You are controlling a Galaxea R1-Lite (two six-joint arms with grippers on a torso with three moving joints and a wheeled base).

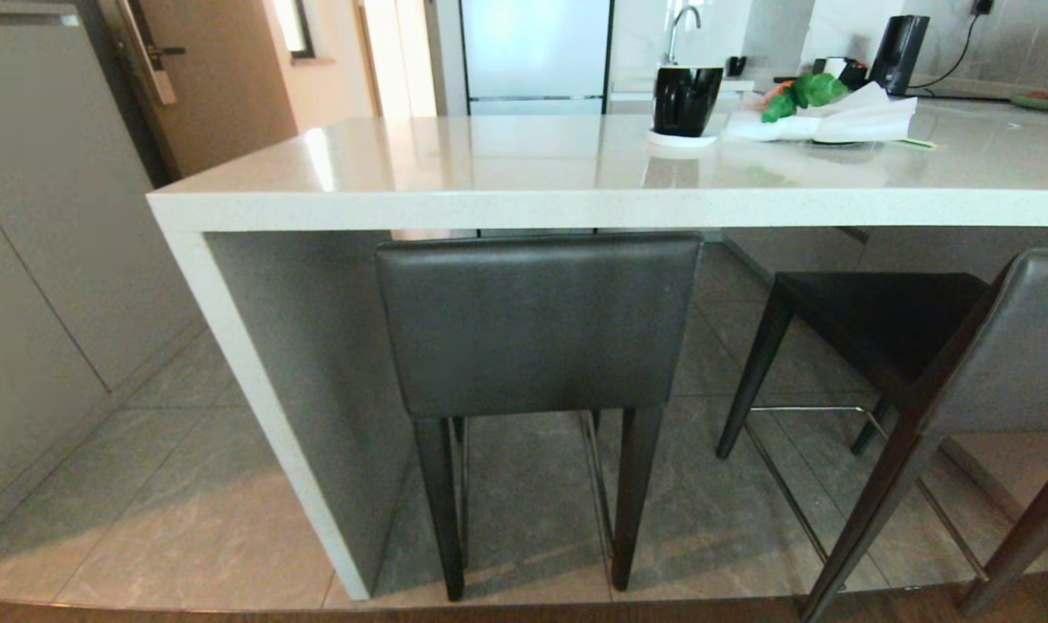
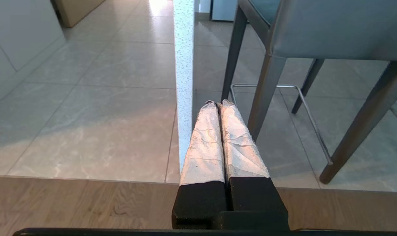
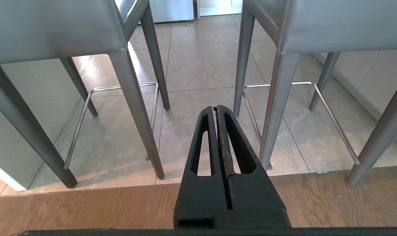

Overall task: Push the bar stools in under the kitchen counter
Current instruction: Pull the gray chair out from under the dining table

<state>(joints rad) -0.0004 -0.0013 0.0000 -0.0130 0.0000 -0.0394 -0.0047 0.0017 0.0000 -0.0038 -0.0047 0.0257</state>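
Kitchen counter hiding left stool's seat, right stool cropped, both grippers' fingers pressed together

head: high, facing counter | wrists: low, forward | shared: stools

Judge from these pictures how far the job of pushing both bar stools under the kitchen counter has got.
Done: the left stool looks pushed in, its backrest right at the kitchen counter edge. In hand: nothing; the left pincer and right pincer are shut, low and touching neither stool. Left: the right stool stands angled, its seat only partly under the slab, so it needs pushing in.
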